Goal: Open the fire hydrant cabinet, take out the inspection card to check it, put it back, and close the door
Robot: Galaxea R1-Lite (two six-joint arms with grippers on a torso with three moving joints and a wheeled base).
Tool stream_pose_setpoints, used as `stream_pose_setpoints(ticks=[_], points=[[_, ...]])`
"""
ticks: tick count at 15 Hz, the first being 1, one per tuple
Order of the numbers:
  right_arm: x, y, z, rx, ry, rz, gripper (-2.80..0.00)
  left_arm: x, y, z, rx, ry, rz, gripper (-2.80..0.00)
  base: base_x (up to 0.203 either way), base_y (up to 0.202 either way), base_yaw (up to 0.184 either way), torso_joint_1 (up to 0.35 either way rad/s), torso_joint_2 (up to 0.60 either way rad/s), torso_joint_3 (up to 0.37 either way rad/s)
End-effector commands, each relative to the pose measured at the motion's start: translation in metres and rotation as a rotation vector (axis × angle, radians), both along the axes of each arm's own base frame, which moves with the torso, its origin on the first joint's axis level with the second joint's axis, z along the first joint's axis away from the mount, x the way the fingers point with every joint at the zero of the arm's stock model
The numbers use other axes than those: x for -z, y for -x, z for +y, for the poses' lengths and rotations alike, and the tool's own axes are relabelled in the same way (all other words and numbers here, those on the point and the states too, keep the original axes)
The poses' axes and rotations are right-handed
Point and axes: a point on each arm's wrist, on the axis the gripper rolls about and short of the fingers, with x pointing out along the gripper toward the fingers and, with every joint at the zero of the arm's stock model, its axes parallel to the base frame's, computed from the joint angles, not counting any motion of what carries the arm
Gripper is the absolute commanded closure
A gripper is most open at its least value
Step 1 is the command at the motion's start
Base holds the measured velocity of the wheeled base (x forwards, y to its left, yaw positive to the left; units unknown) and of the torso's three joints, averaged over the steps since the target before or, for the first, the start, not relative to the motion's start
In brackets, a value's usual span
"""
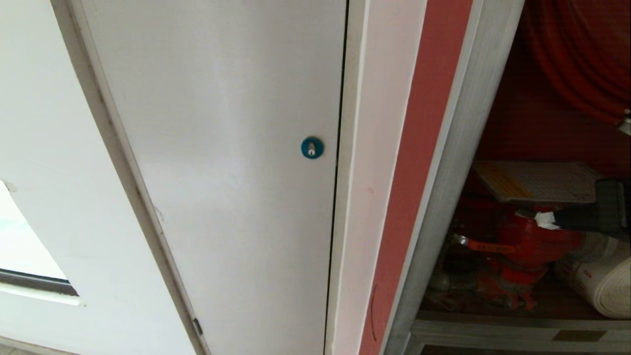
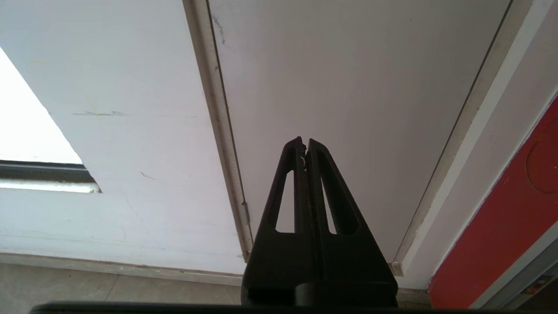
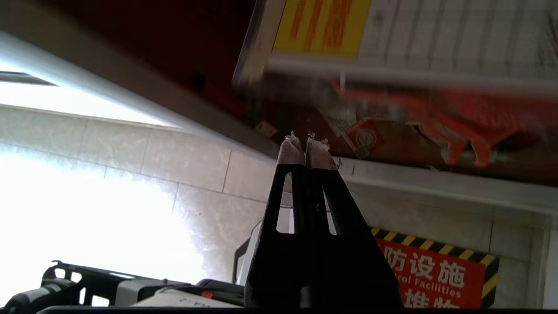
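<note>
The fire hydrant cabinet (image 1: 446,197) stands open at the right of the head view, with a silver frame and a red inside. The inspection card (image 1: 537,181), white with a yellow band, lies flat above the red valve (image 1: 522,246). My right gripper (image 1: 541,220) reaches in from the right, shut and empty, its white-taped tips just under the card's near edge. In the right wrist view the card (image 3: 414,35) hangs beyond the shut gripper (image 3: 307,150), apart from it. My left gripper (image 2: 304,146) is parked, shut, facing a plain white door. The cabinet's door is out of view.
A plain white door (image 1: 222,172) with a round blue lock (image 1: 312,147) fills the middle of the head view. Inside the cabinet are a red hose coil (image 1: 577,59) and a white rolled hose (image 1: 609,288). A red sign with hazard stripes (image 3: 431,274) lies beside the tiled floor.
</note>
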Motion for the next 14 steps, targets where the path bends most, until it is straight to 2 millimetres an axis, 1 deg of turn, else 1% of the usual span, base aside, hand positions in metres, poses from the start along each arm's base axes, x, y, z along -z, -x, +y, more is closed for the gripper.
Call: stream_pose_setpoints(ticks=[1, 5, 7, 9, 11, 14], points=[[-0.006, 0.026, -0.002, 0.000, -0.006, -0.059, 0.00, 0.000, 0.000, 0.000, 0.000, 0.000, 0.000, 0.00, 0.000, 0.000, 0.000, 0.000, 0.00, 0.000], [-0.006, 0.077, -0.005, -0.003, -0.014, -0.158, 0.00, 0.000, 0.000, 0.000, 0.000, 0.000, 0.000, 0.00, 0.000, 0.000, 0.000, 0.000, 0.00, 0.000], [-0.009, 0.106, -0.007, -0.002, -0.019, -0.242, 0.00, 0.000, 0.000, 0.000, 0.000, 0.000, 0.002, 0.00, 0.000, 0.000, 0.000, 0.000, 0.00, 0.000], [-0.007, 0.140, -0.009, -0.005, -0.018, -0.315, 0.00, 0.000, 0.000, 0.000, 0.000, 0.000, 0.002, 0.00, 0.000, 0.000, 0.000, 0.000, 0.00, 0.000], [-0.002, 0.173, -0.011, -0.005, -0.017, -0.369, 0.00, 0.000, 0.000, 0.000, 0.000, 0.000, 0.002, 0.00, 0.000, 0.000, 0.000, 0.000, 0.00, 0.000], [0.013, 0.219, -0.014, -0.004, -0.018, -0.431, 0.00, 0.000, 0.000, 0.000, 0.000, 0.000, 0.001, 0.00, 0.000, 0.000, 0.000, 0.000, 0.00, 0.000]])
